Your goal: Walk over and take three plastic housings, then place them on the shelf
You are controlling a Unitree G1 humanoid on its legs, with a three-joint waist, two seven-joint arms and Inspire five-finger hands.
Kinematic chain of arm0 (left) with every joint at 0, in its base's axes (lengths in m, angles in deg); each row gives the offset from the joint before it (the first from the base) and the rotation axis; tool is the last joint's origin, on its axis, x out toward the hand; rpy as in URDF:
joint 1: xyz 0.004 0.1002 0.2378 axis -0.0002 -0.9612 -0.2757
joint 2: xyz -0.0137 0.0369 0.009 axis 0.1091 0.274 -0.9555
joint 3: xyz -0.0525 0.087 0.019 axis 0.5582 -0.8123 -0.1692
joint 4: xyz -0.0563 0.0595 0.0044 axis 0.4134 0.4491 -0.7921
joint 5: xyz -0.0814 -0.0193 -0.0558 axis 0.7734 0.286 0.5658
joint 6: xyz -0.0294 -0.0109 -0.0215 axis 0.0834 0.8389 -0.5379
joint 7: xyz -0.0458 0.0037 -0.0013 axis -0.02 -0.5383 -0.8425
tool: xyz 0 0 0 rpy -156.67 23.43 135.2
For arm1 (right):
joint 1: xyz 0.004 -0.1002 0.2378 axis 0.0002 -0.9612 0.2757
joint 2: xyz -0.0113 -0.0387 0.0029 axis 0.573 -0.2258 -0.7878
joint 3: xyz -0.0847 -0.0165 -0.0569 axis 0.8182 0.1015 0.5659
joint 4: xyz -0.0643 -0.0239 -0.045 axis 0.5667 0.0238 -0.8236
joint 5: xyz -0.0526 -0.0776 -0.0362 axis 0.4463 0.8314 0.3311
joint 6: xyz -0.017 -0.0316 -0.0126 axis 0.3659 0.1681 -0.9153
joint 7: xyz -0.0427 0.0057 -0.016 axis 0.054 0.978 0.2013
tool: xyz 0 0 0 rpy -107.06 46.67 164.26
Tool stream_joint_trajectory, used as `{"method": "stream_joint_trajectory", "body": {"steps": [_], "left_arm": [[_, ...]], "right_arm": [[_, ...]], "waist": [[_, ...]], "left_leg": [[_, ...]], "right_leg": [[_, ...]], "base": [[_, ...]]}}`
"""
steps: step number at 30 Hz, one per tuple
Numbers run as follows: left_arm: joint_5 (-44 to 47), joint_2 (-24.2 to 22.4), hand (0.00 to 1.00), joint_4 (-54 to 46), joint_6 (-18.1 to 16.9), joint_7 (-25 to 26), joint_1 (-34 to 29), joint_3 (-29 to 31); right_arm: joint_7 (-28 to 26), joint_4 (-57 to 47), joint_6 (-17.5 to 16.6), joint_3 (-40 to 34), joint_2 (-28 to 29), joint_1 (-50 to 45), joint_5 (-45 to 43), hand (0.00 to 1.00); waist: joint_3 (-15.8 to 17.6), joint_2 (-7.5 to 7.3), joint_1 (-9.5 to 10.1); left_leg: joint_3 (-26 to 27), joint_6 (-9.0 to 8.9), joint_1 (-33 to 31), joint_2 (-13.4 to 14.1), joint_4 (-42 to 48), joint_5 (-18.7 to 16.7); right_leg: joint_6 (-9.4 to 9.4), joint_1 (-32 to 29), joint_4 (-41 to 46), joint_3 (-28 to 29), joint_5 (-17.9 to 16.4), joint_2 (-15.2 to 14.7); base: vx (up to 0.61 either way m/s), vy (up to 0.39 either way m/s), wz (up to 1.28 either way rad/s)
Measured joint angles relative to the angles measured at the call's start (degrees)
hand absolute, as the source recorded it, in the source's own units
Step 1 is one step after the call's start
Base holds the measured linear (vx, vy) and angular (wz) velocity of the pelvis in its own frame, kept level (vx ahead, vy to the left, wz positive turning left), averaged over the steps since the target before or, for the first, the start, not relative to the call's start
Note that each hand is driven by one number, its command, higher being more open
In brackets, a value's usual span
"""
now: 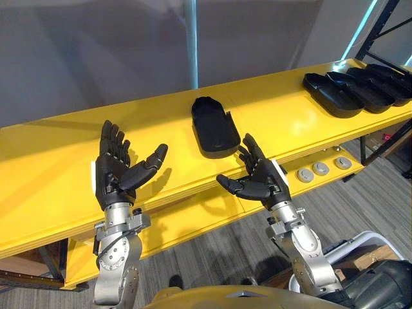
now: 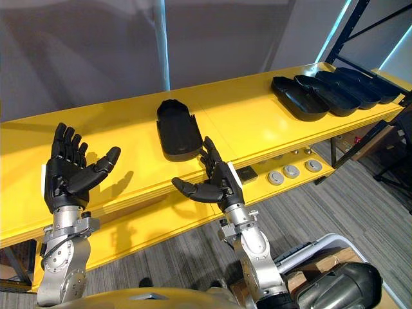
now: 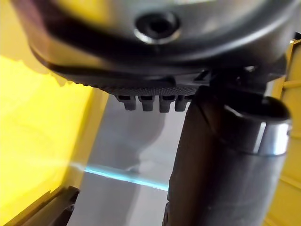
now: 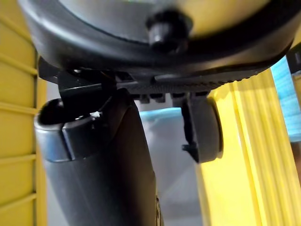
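Since our left hand (image 1: pixel 116 170) and right hand (image 1: pixel 261 181) are hovering wide open and empty, we're guessing we're just starting: housing (image 1: pixel 214 127) near, stack (image 1: pixel 357 87) far right.

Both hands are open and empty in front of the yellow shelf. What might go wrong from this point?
1. The single housing lies near the front edge of the yellow shelf, just past the open right hand; a clumsy reach might push it off.
2. The other housings overlap in a row at the far right; lifting one may drag its neighbours.
3. The left hand is open off to the side, so a one-handed grip might slip.
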Motion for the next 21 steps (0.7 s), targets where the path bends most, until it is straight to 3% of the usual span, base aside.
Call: {"method": "stream_joint_trajectory", "body": {"steps": [7, 21], "left_arm": [[0.0, 0.0, 1.0, 0.5, 0.1, -1.5, 0.3, 0.0], [0.0, 0.0, 1.0, 2.9, 1.5, -4.3, 1.8, 0.1]], "right_arm": [[2.4, 5.1, 0.0, -0.6, -0.2, 2.4, 4.5, 1.0], [5.1, 9.3, -0.3, -1.7, -0.2, 8.9, 4.5, 1.0]], "waist": [[0.0, 0.0, 1.18], [0.0, -0.08, 2.04]], "left_leg": [[-0.6, -0.02, -0.1, 0.0, 0.0, 0.4], [-1.9, -0.05, -0.1, 0.0, 0.0, 1.0]], "right_leg": [[0.04, 0.5, 0.0, -1.0, 0.0, 0.0], [0.14, 1.4, 0.0, -2.2, 0.0, 0.0]], "base": [[-0.02, -0.005, 0.07], [-0.02, -0.005, 0.05]]}}
